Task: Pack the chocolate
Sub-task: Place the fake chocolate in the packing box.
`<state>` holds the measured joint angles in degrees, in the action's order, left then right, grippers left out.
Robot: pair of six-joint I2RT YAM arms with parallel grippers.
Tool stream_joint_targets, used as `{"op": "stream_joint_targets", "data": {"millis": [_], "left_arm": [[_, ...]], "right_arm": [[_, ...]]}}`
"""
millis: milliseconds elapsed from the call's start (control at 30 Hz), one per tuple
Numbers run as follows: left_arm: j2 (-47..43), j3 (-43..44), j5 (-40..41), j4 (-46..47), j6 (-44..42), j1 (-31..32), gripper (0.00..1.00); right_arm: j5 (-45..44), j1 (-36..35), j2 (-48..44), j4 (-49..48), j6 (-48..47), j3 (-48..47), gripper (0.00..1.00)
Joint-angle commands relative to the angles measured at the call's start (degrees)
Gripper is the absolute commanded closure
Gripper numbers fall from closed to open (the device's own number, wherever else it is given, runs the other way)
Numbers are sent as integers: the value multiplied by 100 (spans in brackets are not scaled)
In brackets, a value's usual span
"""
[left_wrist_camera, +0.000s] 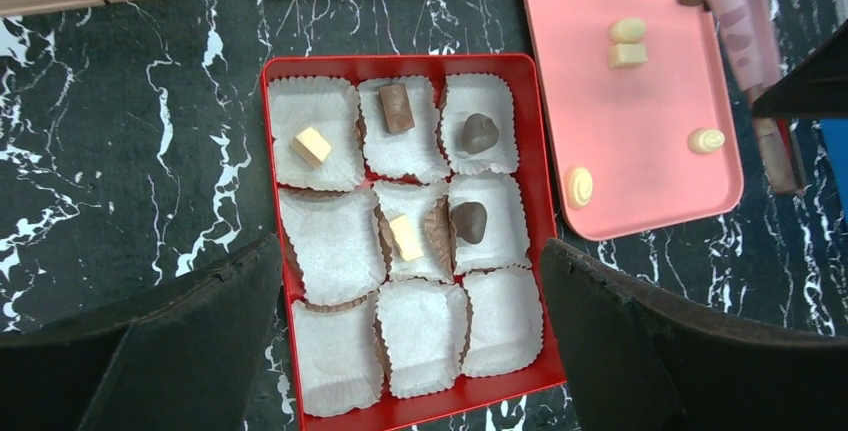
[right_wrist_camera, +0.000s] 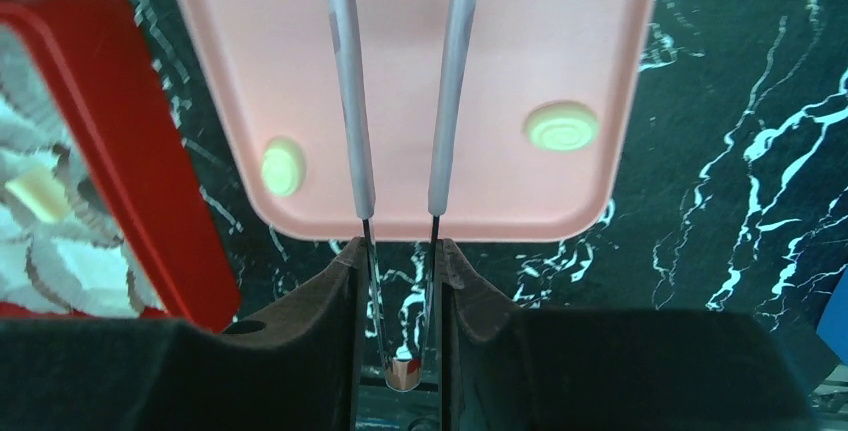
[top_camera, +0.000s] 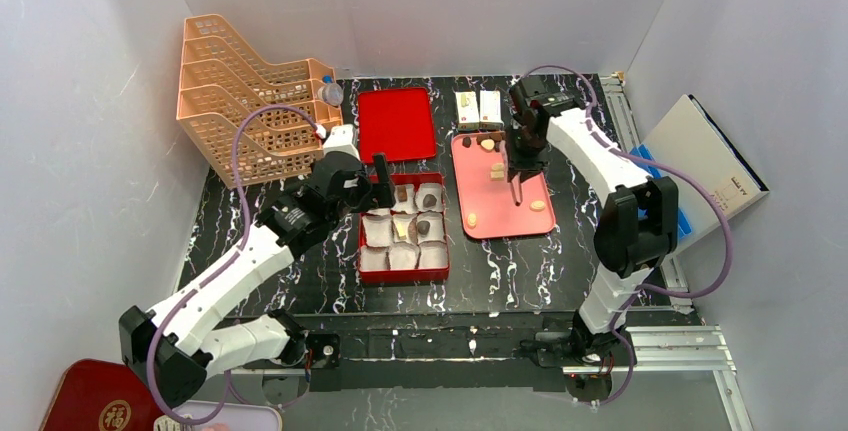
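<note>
The table [left_wrist_camera: 120,151] has a black stone look veined in white, the red box [left_wrist_camera: 400,58] is smooth and glossy, and the pink tray [left_wrist_camera: 640,141] looks like smooth matt plastic. The paper cups [left_wrist_camera: 335,241] are thin crinkled white paper, and the chocolate [left_wrist_camera: 480,133] is smooth, the dark pieces faintly shiny, the pale ones dull. The tweezers [right_wrist_camera: 345,71] in the right gripper [right_wrist_camera: 395,251] are thin bare metal with matt grey sleeves, and the left gripper [left_wrist_camera: 410,243] has matt black, rough-edged fingers [left_wrist_camera: 170,341].

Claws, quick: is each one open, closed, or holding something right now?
Left claw: open, holding nothing, above the red box.
Right claw: closed on the tweezers.
</note>
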<state>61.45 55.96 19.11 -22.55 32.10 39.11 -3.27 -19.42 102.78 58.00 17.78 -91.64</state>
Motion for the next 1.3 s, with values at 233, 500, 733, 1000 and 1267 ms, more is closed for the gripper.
{"op": "stream_joint_targets", "data": {"millis": [233, 500, 733, 1000, 1267], "left_arm": [[-847, 611, 501, -704, -69, -26, 1], [-1381, 890, 631, -1094, 57, -19, 2], [-1657, 947, 743, -1275, 142, -25, 2], [-1789, 886, 769, -1326, 143, -20, 2], [-1863, 869, 784, -1414, 89, -25, 2]], "right_arm": [[-270, -1990, -329, 853, 564, -805, 99], [-396, -3329, 66, 1067, 1014, -1259, 99], [-378, -4113, 579, 1081, 1213, -1567, 99], [-350, -4506, 1143, 1147, 1269, -2069, 99], [-176, -4517, 1431, 1038, 1263, -2308, 91]]}}
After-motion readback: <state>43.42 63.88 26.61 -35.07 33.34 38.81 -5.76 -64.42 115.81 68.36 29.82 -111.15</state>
